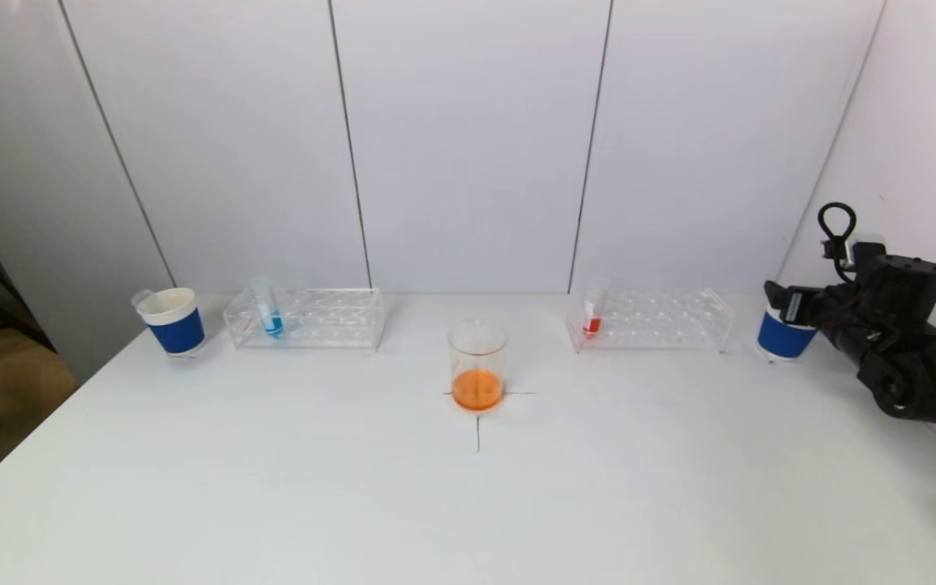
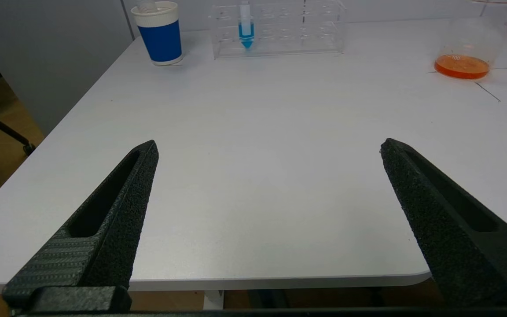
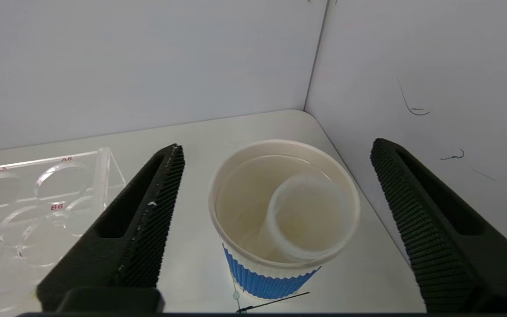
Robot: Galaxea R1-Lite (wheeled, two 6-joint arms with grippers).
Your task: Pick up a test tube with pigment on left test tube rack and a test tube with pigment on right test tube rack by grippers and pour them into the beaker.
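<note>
The beaker (image 1: 477,366) stands mid-table with orange liquid in its bottom. On the left test tube rack (image 1: 330,318) stands a tube of blue pigment (image 1: 271,314). The right test tube rack (image 1: 663,320) holds a tube of red pigment (image 1: 592,314). My right gripper (image 3: 277,145) hangs open just above the right blue paper cup (image 3: 271,273), its fingers either side of the rim; an empty clear tube (image 3: 306,215) leans inside the cup. In the head view that gripper (image 1: 785,302) partly hides the cup. My left gripper (image 2: 269,141) is open and empty over bare table near the front edge.
A second blue paper cup (image 1: 175,322) with a clear tube in it stands left of the left rack. White walls close in the back and right side, very near the right cup. Black cross lines mark the beaker's spot.
</note>
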